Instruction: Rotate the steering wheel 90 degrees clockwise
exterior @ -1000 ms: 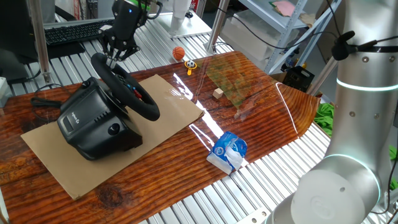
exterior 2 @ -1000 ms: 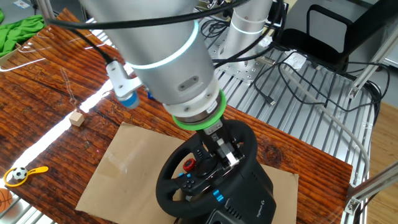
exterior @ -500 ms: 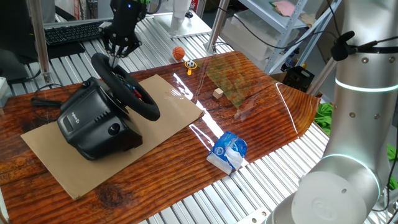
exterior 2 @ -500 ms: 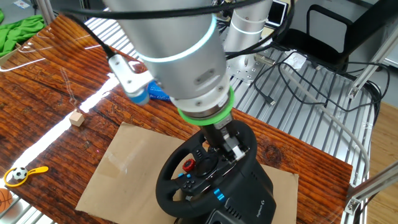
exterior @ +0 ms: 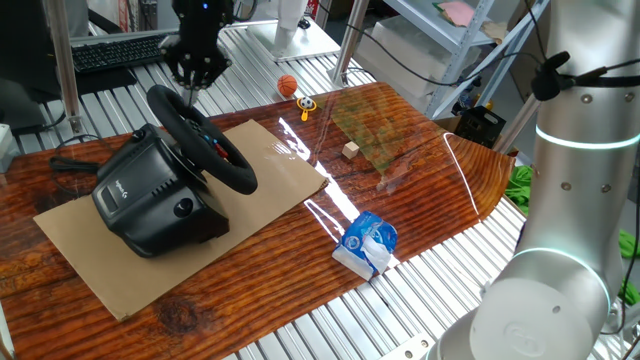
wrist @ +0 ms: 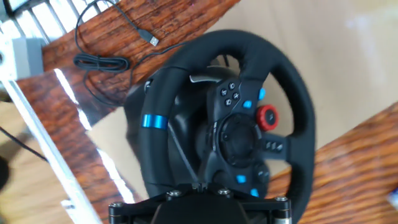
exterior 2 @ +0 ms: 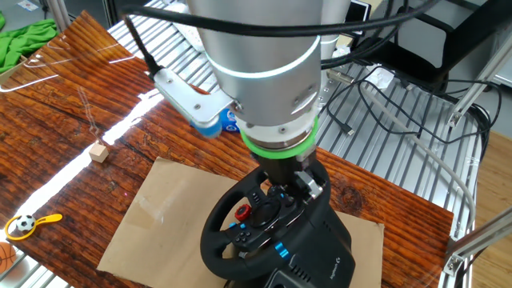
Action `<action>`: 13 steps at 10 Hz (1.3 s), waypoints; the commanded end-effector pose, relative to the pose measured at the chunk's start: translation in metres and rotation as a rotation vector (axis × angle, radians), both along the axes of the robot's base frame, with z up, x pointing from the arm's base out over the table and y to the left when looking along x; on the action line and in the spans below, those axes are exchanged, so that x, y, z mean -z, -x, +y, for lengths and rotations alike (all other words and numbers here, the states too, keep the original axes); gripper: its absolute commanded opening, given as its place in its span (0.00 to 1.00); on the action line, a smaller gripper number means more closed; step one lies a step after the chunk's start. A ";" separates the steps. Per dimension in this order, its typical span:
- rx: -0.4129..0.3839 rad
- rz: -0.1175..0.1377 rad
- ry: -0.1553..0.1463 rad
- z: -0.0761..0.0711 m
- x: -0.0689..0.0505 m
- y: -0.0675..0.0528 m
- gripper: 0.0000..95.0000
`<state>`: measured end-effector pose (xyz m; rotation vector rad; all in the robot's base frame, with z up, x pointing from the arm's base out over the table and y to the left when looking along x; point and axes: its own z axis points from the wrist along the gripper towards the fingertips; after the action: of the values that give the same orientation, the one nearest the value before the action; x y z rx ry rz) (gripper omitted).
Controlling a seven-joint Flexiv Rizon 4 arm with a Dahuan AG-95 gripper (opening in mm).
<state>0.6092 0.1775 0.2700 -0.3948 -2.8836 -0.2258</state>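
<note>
The black steering wheel [exterior: 236,173] tilts on its bulky black base [exterior: 140,195], which stands on a cardboard sheet [exterior: 275,165]. In the hand view the wheel [wrist: 242,124] fills the frame, with its blue rim stripe at the left and a red hub button at the right. It also shows in the other fixed view [exterior 2: 220,218]. My gripper [exterior: 190,86] hangs just above the wheel's upper rim, apart from it. Its fingertips [wrist: 198,184] look pressed together with nothing between them. In the other fixed view the gripper [exterior 2: 282,192] sits over the hub.
A black keyboard [exterior: 115,50] lies behind the table. A blue-white packet [exterior: 368,243] sits near the front edge. A wooden cube [exterior: 350,150], an orange ball [exterior: 287,86] and a clear sheet [exterior: 375,125] are at the right. A black cable [wrist: 102,59] lies beside the base.
My gripper has risen from the wheel's upper rim and shifted slightly back. The wheel has not visibly moved.
</note>
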 end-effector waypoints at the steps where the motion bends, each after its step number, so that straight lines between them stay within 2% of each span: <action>1: -0.073 -0.016 0.012 -0.017 0.004 -0.005 0.00; 4: -0.118 -0.030 0.014 -0.036 0.011 -0.011 0.00; 5: -0.146 -0.040 0.022 -0.044 0.015 -0.012 0.00; 7: -0.196 -0.056 0.019 -0.062 0.022 -0.014 0.00; 9: -0.241 -0.085 0.028 -0.076 0.028 -0.015 0.00; 11: -0.282 -0.113 0.022 -0.096 0.039 -0.014 0.00; 13: -0.307 -0.130 0.020 -0.113 0.052 -0.013 0.00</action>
<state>0.6203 0.0673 0.2200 0.0552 -3.0217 -0.1749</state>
